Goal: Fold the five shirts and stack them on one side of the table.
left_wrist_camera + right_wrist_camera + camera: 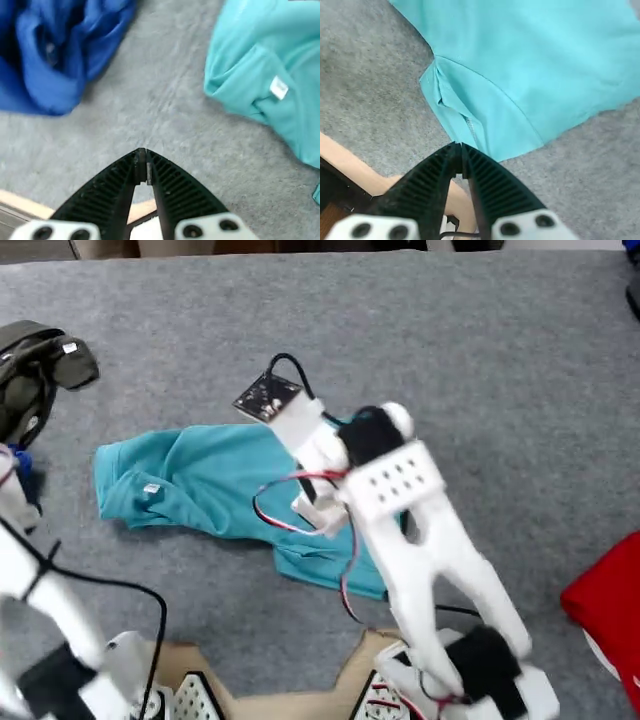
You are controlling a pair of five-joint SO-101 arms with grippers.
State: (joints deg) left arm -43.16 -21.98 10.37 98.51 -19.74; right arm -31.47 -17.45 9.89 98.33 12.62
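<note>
Mid-counter, a bit toward the near edge, sits the teal shirt (200,480). It's bunched up w/ the collar end pointing at the left edge and one short sleeve trailing toward the near edge. It isn't flat, so imo this is the spread-it-out step. No fold on it yet, and stacking hasn't started on the counter (480,360).

Right fingers (440,170) are pressed together w/ nothing between them, tips right at that sleeve where the fabric puckers. Can't tell if they touch the cloth. My guess why: that's the loose bit you'd grab to pull the shirt square, so the arm is moving over it. They'd need to open before any pinch tho.

Left fingers (175,185) are also closed and empty. They're above bare carpet between the blue shirt (50,55) and the teal collar end w/ the white tag (278,89). Prob moving there bc either shirt is in reach.

The other shirts are out at the sides, I assume so they don't tangle w/ the one being worked:
- the blue one is crumpled by the left edge
- a dark olive shirt (35,365) is further back along the left edge
- a red shirt (610,600) is at the right edge

All unfolded afaict.
</note>
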